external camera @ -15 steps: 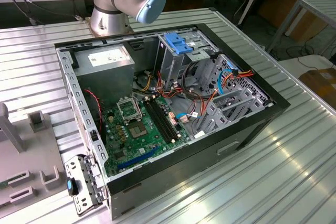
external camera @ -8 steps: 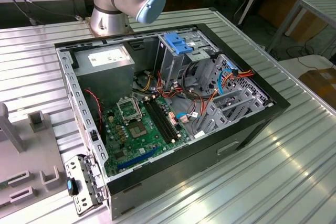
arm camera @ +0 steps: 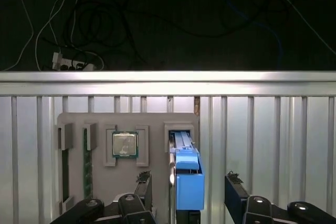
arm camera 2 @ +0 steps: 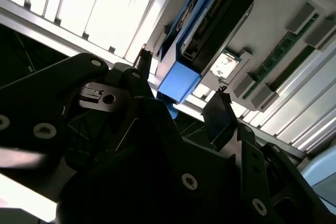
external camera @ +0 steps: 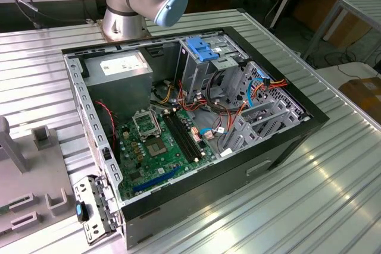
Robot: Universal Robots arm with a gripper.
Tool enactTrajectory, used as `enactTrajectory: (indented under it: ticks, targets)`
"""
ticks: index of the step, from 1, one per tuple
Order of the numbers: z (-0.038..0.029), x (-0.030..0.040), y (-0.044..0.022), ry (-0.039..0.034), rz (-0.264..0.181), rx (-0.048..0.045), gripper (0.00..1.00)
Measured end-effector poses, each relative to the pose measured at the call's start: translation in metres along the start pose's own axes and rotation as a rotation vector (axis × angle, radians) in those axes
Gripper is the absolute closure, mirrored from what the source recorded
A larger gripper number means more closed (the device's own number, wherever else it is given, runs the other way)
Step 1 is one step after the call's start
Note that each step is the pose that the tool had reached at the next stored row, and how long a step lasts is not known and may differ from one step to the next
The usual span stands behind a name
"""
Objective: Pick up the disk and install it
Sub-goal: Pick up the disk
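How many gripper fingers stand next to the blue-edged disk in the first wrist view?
2. One finger is on one side of the disk, the other finger on the opposite side; the disk stands between them in the grey holder.

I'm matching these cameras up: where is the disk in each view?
First wrist view: the disk stands on edge in the grey plate, beside the processor chip.
Second wrist view: the disk, blue bracket nearest, with the chip beside it.
Exterior view: the grey plate lies at the exterior view's left edge.
Shared landmark: the grey plate.
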State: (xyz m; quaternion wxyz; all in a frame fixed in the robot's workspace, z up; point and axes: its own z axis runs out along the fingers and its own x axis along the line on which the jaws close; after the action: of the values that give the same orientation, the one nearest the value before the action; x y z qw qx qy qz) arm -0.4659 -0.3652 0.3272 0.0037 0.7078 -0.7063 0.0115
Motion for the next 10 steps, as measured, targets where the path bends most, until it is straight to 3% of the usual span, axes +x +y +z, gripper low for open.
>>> enactTrajectory:
  ticks: [2, 8, 10]
  targets:
    - [0.0091, -0.0009, 0.0016, 0.0, 0.002, -0.0001, 0.34]
    - [0.0256, -0.0013, 0.0023, 0.0001, 0.008, -0.0002, 0.34]
    - [0.0258, -0.0014, 0.0024, 0.0002, 0.008, -0.0004, 0.34]
